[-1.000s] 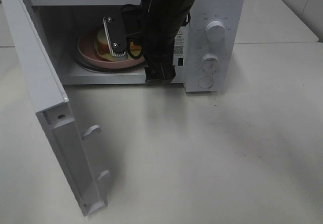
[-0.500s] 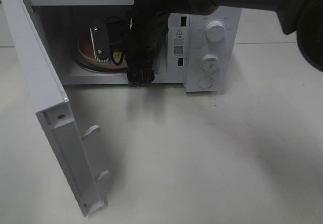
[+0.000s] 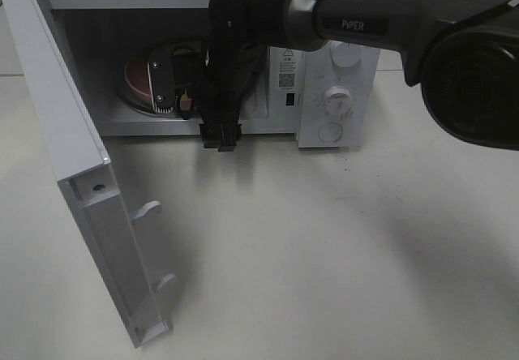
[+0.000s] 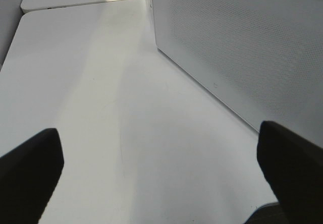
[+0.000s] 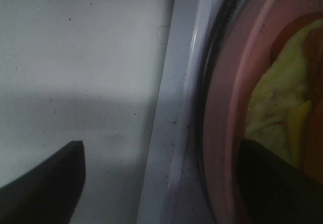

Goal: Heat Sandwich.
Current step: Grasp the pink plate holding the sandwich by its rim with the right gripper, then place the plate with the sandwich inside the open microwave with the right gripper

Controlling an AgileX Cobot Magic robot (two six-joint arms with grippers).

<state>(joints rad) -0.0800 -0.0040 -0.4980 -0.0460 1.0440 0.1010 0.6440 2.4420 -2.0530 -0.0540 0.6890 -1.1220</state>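
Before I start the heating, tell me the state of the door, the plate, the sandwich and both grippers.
Door: wide open.
Plate: inside the microwave.
Sandwich: on the plate.
Right gripper: open at the plate's edge, holding nothing.
Left gripper: open and empty over the table, by the door.
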